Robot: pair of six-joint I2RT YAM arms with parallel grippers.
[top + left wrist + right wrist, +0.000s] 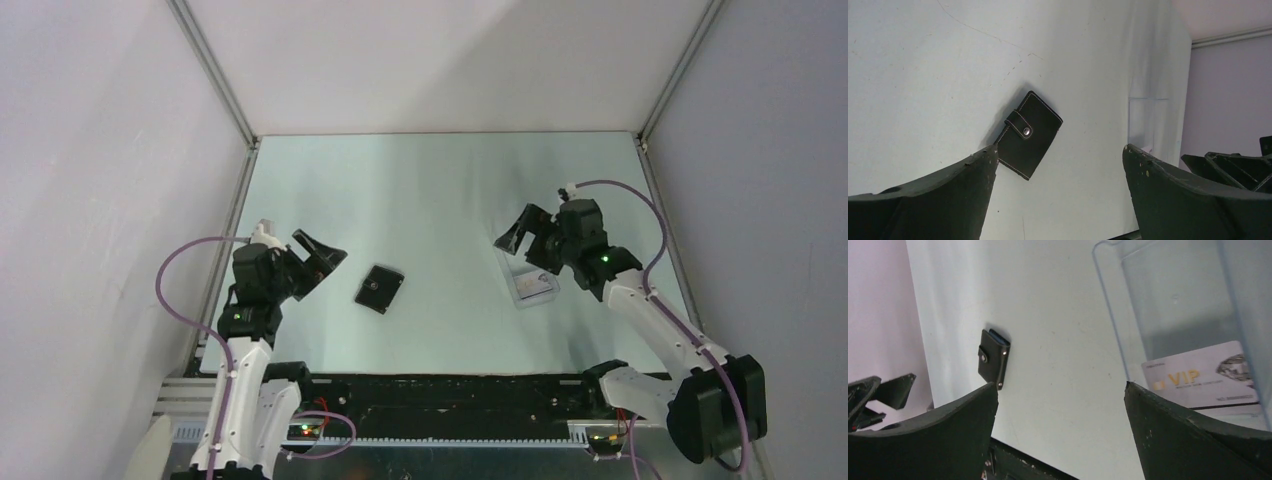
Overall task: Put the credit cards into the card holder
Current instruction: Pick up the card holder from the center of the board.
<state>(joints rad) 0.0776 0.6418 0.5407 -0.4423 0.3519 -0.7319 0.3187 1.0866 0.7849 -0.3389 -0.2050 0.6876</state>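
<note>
Card holder point(379, 289) lies closed, tab snapped, on the tabletop point(440, 190), near the left gripper point(318, 258), whose jaws stand apart and empty. Credit cards point(1200, 375) lie flat inside the clear box point(1173, 295), close under the right gripper point(1060, 387), jaws likewise apart, nothing held. Judgement: the cards are light, stiff and slick, lying flush, so take one by its edges, tilted against the box wall. The holder looks soft; grip its spine.
</note>
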